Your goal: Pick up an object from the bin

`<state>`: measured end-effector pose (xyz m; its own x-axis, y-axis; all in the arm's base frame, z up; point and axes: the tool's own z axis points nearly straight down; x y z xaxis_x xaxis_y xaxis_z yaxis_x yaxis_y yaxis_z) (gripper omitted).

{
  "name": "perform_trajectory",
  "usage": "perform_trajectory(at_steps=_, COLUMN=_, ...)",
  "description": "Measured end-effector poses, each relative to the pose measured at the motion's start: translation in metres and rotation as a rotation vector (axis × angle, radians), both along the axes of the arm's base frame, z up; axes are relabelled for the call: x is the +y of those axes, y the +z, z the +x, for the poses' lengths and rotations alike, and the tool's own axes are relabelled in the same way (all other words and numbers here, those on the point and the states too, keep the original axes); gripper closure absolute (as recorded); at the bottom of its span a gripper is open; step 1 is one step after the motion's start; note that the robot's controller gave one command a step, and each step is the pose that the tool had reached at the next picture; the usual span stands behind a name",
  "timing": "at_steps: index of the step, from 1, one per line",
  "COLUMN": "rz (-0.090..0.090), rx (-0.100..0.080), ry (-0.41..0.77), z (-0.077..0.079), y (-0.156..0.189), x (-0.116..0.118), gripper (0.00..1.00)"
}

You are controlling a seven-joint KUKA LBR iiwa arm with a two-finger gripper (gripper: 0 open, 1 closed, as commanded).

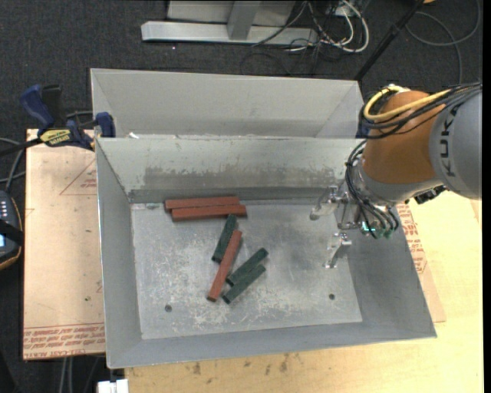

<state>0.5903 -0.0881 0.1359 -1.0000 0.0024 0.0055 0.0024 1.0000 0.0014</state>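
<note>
Claw [328, 234] stands open and empty over bare floor of the bin [230, 157], well apart from the overlapping green and brown bars [228, 261]. Risk: closing here grasps nothing. Among those bars, a finger may strike a neighbour.

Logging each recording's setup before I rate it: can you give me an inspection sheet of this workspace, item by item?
Surface: grey metal bin, floor scuffed, bare on its right part.
Job's things: two long red-brown bars side by side near the back wall; mid-floor a small heap: single dark green bar, single red-brown bar lying against it, pair of dark green bars.
Clutter: nothing seen.
Grippers: gripper open, nothing between its fingers, over bare floor right of the heap.
Cables: yellow and black cables over the orange wrist cover; loose cables behind the bin.
Surroundings: dark floor.
</note>
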Motion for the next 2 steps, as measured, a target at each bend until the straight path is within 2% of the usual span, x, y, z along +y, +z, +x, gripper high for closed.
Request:
perform_trajectory(at_steps=1, rz=-0.001, rx=-0.007, ry=0.002, z=0.002, y=0.004, x=0.000, gripper=0.00)
perform_trajectory(at_steps=2, rz=-0.002, rx=-0.007, ry=0.073, z=-0.002, y=0.001, x=0.037, gripper=0.00)
